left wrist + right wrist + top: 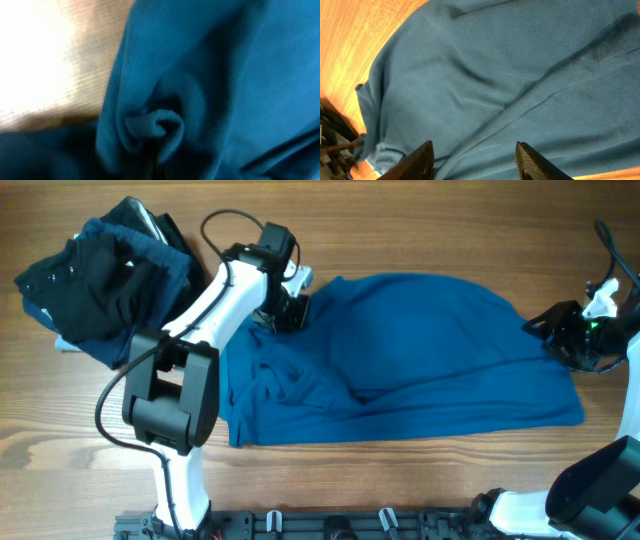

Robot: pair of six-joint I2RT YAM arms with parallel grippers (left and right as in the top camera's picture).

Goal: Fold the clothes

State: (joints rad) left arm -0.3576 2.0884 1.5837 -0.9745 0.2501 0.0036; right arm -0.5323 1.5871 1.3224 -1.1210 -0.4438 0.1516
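Left gripper (289,314) pressed into the back left edge of the blue shirt (420,350), jaws buried in bunched cloth, almost closed. Right gripper (475,162) half open, 2 fingers apart and empty, over the shirt's right end. Shirt spread across the wooden table (400,480), its left part rumpled, dark garment heap (100,280) just beyond its left side.

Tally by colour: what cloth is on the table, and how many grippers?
Blue shirt: 1
Navy-black heap: 1 (garments inside can't be counted)
Grippers: 2 (left gripper, right gripper)
Total: 4
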